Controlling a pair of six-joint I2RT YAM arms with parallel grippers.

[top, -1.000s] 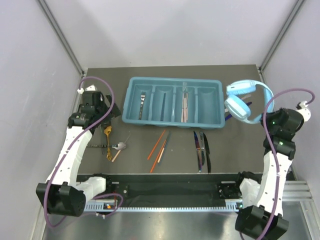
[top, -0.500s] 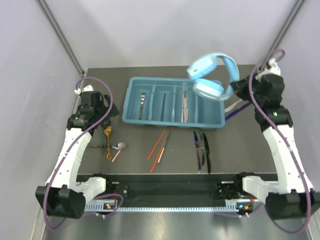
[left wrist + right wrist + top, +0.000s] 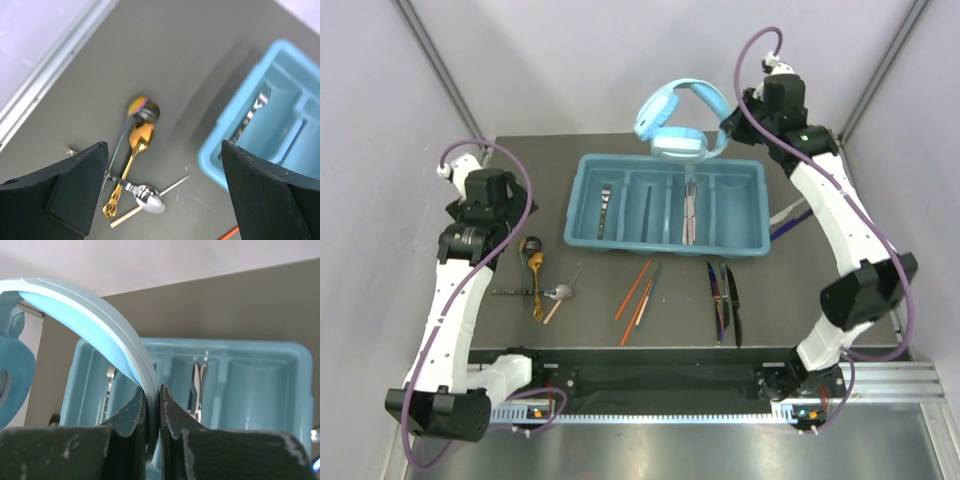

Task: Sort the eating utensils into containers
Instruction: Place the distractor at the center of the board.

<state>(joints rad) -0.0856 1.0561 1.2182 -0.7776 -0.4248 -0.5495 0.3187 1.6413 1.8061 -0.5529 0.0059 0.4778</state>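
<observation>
The teal tray point(image 3: 582, 200) lies at the table's back, with a silver fork point(image 3: 604, 208) in its leftmost compartment and silver utensils point(image 3: 690, 215) in the third. My right gripper point(image 3: 728, 125) is shut on the headband of the light blue headphones point(image 3: 682, 115) and holds them in the air over the tray's far edge; the headband point(image 3: 100, 315) is pinched between its fingers point(image 3: 132, 412). My left gripper point(image 3: 162, 150) is wide open and empty, high above a gold spoon point(image 3: 131, 160) and a silver spoon point(image 3: 147, 197). Orange chopsticks point(image 3: 638, 290) and dark knives point(image 3: 725, 300) lie in front of the tray.
A rainbow-tinted spoon point(image 3: 137, 104) and a thin light stick point(image 3: 125, 217) lie with the spoons at the left. A purple-handled utensil point(image 3: 790, 222) lies right of the tray. Grey walls close in the table on three sides.
My right arm has lifted the headphones from the table right of the tray and swung them left, over the tray's back. My left gripper has risen and shifted slightly left.
</observation>
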